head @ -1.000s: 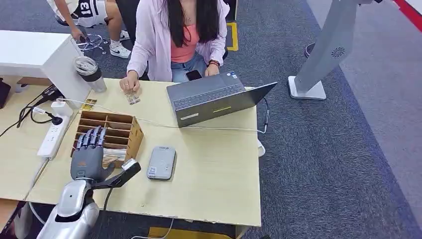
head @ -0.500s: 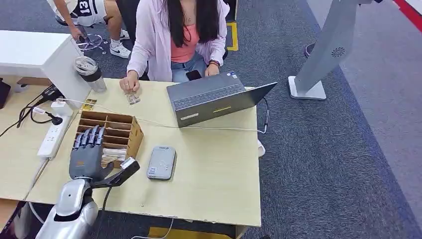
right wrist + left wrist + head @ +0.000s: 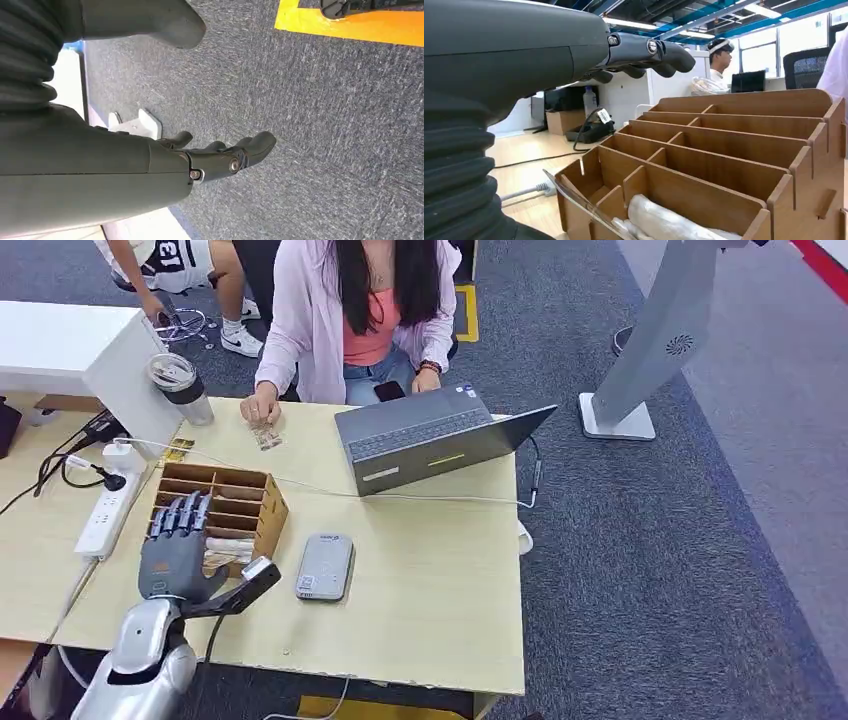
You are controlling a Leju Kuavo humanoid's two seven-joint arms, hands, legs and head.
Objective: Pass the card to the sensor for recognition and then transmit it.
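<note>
Head view: I've got my left hand [image 3: 175,558] over the wooden organizer [image 3: 240,502], fingers [image 3: 659,54] spread, empty (card [image 3: 584,205] in its front slot); sensor [image 3: 325,566] lies beside on the bench [image 3: 430,580].

The robot's silver left arm reaches up from below; its left hand [image 3: 176,551] is spread flat, fingers [image 3: 659,52] extended forward, thumb out sideways, holding nothing; the right hand [image 3: 210,160] hangs with fingers loosely apart, empty.

Light wood table [image 3: 440,570] w/ a wooden slotted organizer [image 3: 228,502] at left, grey card sensor [image 3: 325,566] just beside it. Open laptop [image 3: 430,435] at far edge, tumbler [image 3: 182,388] at far-left corner. White power strip [image 3: 108,511] left of organizer.
</note>
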